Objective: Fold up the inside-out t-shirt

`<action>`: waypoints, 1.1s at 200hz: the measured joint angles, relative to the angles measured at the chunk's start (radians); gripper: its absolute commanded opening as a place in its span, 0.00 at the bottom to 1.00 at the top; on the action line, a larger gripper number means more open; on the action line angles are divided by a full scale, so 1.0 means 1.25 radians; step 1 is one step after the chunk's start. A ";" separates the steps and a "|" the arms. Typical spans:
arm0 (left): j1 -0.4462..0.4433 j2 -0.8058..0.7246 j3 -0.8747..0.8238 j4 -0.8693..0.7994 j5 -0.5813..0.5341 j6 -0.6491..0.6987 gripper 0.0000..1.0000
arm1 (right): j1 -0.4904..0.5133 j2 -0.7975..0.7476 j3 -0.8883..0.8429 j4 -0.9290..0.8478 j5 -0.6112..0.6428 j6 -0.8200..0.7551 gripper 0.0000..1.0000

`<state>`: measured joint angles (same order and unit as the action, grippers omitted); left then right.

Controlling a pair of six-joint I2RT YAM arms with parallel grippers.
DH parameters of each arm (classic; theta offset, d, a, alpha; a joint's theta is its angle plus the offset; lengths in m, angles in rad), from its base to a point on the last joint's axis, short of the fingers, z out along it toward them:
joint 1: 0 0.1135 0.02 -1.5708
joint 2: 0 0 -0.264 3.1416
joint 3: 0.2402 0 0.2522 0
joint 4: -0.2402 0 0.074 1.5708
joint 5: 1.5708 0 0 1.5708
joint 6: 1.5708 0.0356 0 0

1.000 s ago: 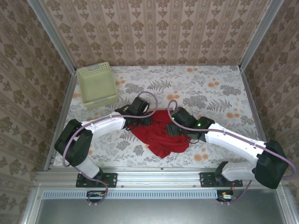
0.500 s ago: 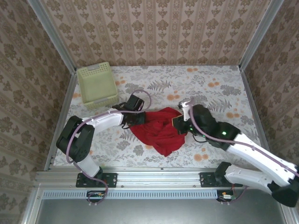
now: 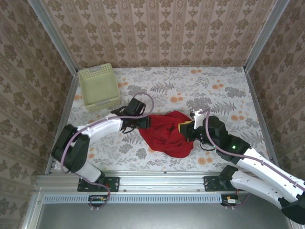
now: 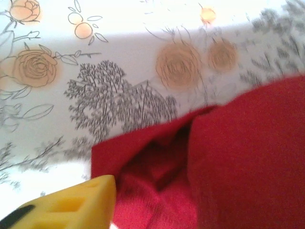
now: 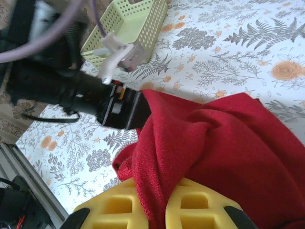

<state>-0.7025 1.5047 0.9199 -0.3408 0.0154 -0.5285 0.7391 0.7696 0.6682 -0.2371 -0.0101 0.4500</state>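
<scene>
Floral table carries the crumpled shirt at its centre. Right gripper is closed, pinching a fold at the shirt's right edge. Left gripper sits at the left edge; its fingers are about half open.

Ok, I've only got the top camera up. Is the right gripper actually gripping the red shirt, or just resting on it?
Observer: Gripping. In the right wrist view a fold of the t-shirt runs down between the yellow fingers of the right gripper, pinched there.
Operator: And the left one?
Observer: The left wrist view has one yellow finger of the left gripper at the shirt's edge, with no cloth over it. The jaws are about half open.
Operator: What's the cloth like in front of it?
Observer: It gapes there, with a dark hollow between two red layers.
</scene>
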 measured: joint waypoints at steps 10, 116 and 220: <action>-0.037 -0.064 -0.018 -0.012 -0.027 0.002 0.66 | 0.000 0.013 -0.004 0.020 -0.005 0.005 0.00; -0.314 -0.204 -0.013 0.046 -0.107 0.043 0.69 | 0.000 0.033 -0.008 0.094 -0.020 0.020 0.00; -0.270 -0.200 -0.009 0.046 -0.117 0.044 0.00 | -0.028 0.027 -0.027 0.043 0.047 0.017 0.00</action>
<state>-1.0397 1.2545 0.9081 -0.2836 -0.1307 -0.4740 0.7044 0.8036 0.6346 -0.1829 0.0490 0.4709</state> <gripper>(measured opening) 0.046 0.110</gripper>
